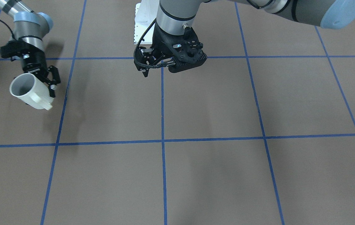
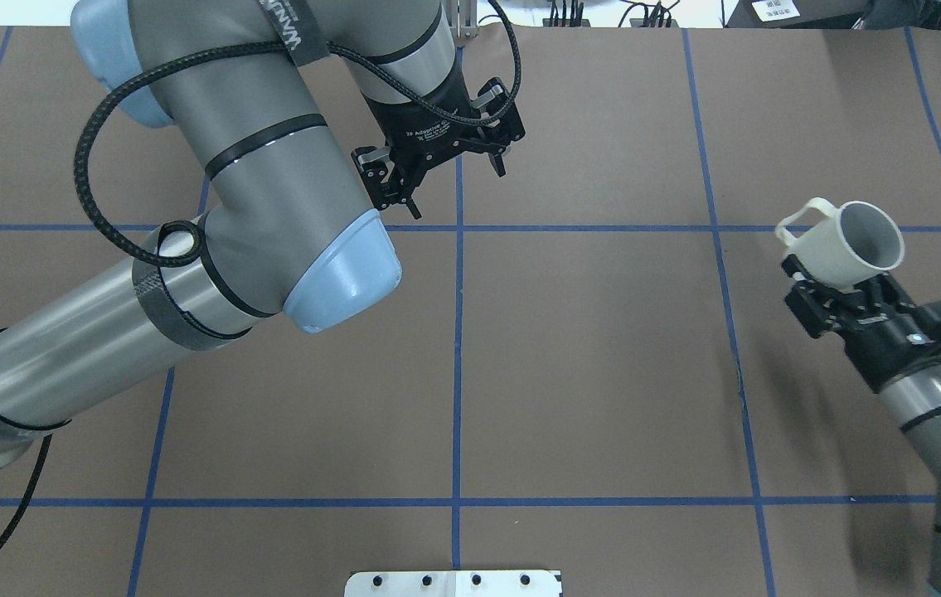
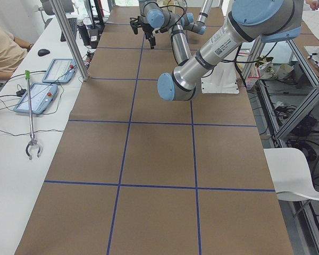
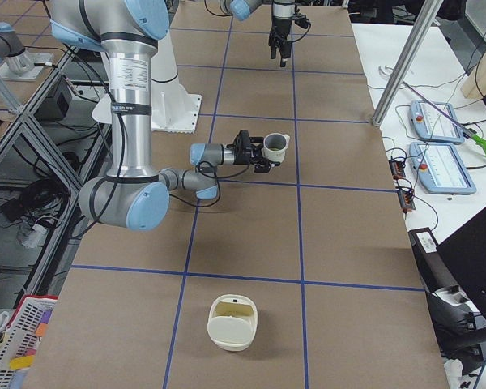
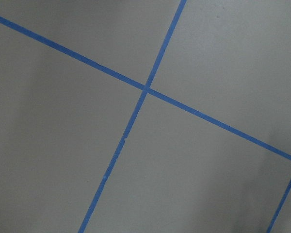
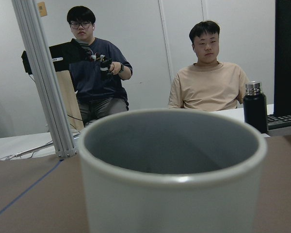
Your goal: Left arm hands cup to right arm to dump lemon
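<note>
Left gripper [image 2: 455, 184] hung over the table's [image 2: 603, 373] centre line, toward the operators' edge. Its fingers were spread and held nothing. Its wrist view showed only bare mat and tape lines. Well apart from it, over the right half of the table and clear of the surface, the right gripper [image 2: 841, 286] was clamped on the cup [image 2: 851, 245]. It reached in level from the robot's side, with one finger on each flank of the body. Hand-over judged complete, since only the right arm had the cup. The cup's long axis stood close to vertical, mouth up, with the squared handle on the side away from the gripper, toward the operators. The cup was plain white outside and greyish inside, with a thick rounded rim. No lettering could be read from these angles. The lemon could not be made out; the right wrist view showed the upper inside wall bare, but the bottom was hidden. A white container [image 4: 233, 324] sat on the table toward its right end, well apart from the cup. A faint yellowish tint showed in its opening, and what it was could not be told. Judgement: the dump depends on tipping the cup's axis over from vertical, and on carrying the cup further toward the right end if the container is the target.
</note>
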Controlling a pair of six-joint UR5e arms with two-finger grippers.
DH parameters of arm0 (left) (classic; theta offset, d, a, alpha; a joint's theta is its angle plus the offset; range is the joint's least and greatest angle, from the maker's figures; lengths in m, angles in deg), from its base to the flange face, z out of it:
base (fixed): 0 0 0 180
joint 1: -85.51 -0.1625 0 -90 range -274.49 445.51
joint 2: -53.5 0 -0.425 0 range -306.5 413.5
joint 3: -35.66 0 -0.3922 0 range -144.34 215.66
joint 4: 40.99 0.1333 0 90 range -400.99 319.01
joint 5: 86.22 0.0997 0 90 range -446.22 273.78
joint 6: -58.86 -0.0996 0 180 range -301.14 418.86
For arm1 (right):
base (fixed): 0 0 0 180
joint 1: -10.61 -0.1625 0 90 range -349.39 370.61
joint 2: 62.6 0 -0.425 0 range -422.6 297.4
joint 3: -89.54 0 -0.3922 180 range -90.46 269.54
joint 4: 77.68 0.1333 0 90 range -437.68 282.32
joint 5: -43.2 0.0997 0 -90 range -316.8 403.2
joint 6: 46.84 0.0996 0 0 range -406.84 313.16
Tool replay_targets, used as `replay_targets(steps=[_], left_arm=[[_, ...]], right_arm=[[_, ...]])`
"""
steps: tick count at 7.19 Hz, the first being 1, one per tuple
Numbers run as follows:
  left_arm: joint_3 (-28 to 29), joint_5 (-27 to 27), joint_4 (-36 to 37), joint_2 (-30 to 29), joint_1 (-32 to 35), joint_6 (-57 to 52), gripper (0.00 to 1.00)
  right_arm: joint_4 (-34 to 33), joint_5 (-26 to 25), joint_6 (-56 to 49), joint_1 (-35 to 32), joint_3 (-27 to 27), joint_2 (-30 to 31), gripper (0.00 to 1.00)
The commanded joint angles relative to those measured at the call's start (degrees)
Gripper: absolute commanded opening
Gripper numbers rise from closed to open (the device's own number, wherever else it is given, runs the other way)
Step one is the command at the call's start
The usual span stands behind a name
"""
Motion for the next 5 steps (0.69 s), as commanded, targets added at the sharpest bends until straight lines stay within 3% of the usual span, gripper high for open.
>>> replay_targets(steps=[1, 3, 5], left_arm=[[0.08, 0.47, 0.00, 0.10, -0.20, 0.07, 1.00], [0.08, 0.55, 0.00, 0.45, -0.28, -0.11, 1.00], [0.17, 0.99, -0.09, 0.89, -0.28, -0.37, 1.00]], right_arm=[[21.43, 0.23, 5.25, -0.22, 3.68, 11.70, 0.15], [42.27, 0.14, 9.74, -0.05, 20.95, 11.56, 0.15], [45.72, -0.21, 25.41, -0.31, 24.27, 12.34, 0.15]])
